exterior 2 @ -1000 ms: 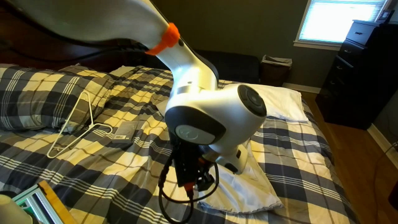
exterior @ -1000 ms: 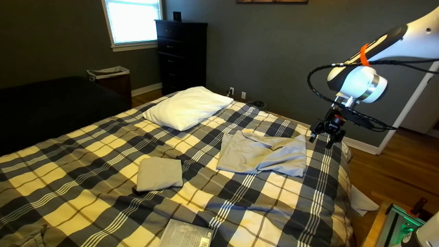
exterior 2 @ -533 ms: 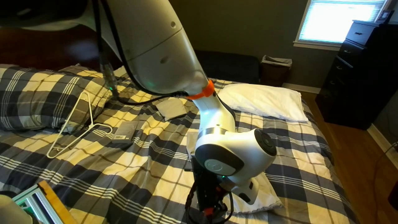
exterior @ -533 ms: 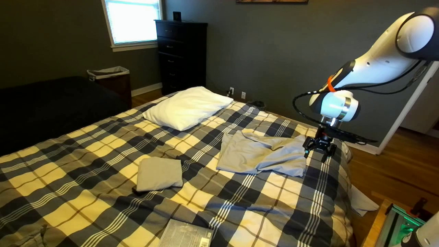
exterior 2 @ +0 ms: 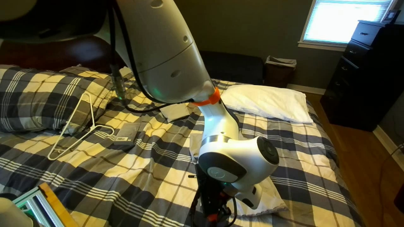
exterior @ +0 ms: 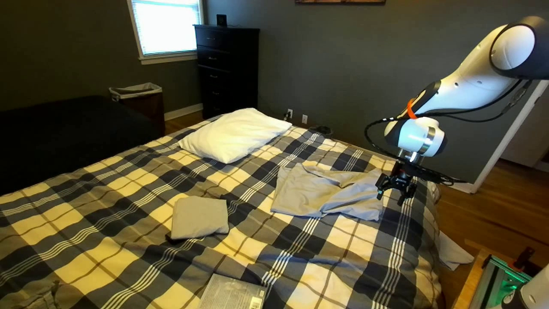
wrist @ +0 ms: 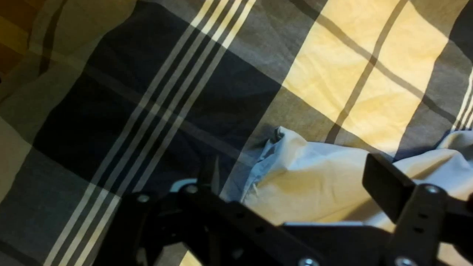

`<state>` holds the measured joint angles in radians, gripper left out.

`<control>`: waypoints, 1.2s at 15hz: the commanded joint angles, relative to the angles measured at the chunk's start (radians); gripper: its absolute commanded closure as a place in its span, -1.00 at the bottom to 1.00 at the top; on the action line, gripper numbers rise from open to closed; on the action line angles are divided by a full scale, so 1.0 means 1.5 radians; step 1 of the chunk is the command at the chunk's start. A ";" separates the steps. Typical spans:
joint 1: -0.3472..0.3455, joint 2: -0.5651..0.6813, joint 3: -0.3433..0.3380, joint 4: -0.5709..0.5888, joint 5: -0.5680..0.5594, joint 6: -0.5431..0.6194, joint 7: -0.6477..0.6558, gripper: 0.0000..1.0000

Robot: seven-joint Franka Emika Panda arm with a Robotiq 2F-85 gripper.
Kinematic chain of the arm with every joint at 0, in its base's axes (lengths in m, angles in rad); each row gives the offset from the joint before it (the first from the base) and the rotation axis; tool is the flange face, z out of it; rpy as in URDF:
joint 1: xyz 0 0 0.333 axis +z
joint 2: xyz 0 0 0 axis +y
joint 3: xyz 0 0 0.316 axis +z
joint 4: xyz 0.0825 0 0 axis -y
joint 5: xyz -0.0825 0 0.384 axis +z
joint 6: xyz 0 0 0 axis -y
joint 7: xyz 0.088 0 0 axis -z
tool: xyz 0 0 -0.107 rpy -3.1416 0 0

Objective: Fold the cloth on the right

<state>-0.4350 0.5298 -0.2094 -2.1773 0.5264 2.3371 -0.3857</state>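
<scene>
The cloth (exterior: 309, 193) lies rumpled and spread on the plaid bed, a pale grey-beige sheet with a crease through its middle. My gripper (exterior: 391, 198) is open at the cloth's right end in that exterior view, pointing down; its height above the fabric is hard to tell. From the wrist, a frayed corner of the cloth (wrist: 314, 184) shows between the widely parted fingers (wrist: 386, 184), with nothing gripped. In an exterior view the arm covers much of the cloth (exterior 2: 270, 195), and the fingertips are hidden there.
A smaller folded square cloth (exterior: 200, 217) rests on the plaid bedspread (exterior: 128, 253). Farther back is a white pillow (exterior: 236, 135). A flat grey case (exterior: 233, 294) and a white hanger (exterior 2: 91, 127) also lie on the bed. The bed's edge drops off beyond the gripper.
My arm has come down and inward over the bed, bringing the open gripper to the cloth's end. Most of that motion was in the earlier half second. The cloth has not moved.
</scene>
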 commanded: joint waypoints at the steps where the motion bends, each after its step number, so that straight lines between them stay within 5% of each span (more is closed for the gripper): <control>1: -0.062 0.046 0.053 0.004 0.049 0.051 -0.061 -1.00; 12: -0.168 0.146 0.198 0.043 0.277 0.211 -0.299 -0.94; 14: -0.164 0.160 0.200 0.055 0.300 0.208 -0.321 -0.47; 18: -0.144 0.168 0.178 0.061 0.300 0.181 -0.317 0.16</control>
<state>-0.6638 0.7563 0.0747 -2.1080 0.9561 2.6353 -0.8443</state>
